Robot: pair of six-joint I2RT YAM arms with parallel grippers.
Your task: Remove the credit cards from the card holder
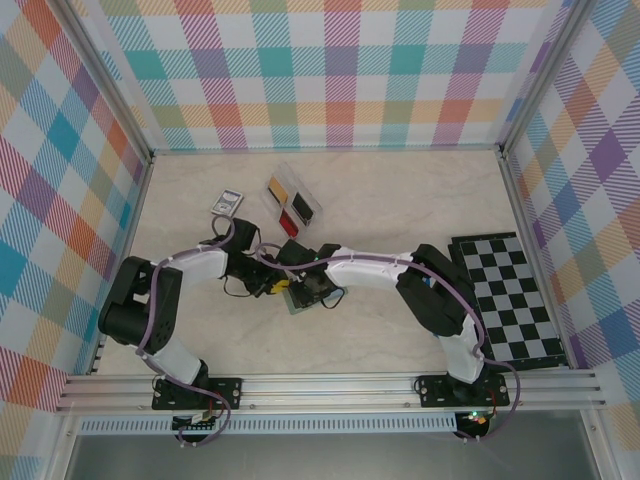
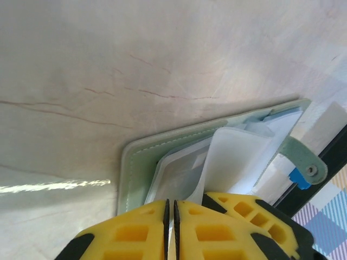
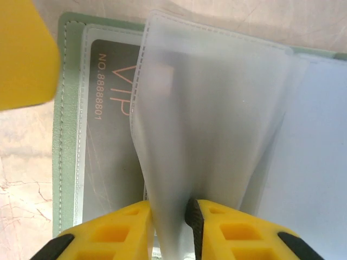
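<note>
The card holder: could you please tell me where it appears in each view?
Top external: card holder just below centre, slightly left.
Left wrist: card holder lower centre-right, lying open.
Right wrist: card holder across most of the frame.
Shared landmark: the pale marbled table beneath it.

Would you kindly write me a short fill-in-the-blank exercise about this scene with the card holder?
1. The right pincer is closing on a translucent ___ of the card holder.
2. The dark card in its pocket reads ___ in large letters.
3. The card holder's cover is pale ___.
4. The mat to the right of the arms has a black-and-white ___ pattern.
Missing words: sleeve; VIP; green; checkerboard.
</note>
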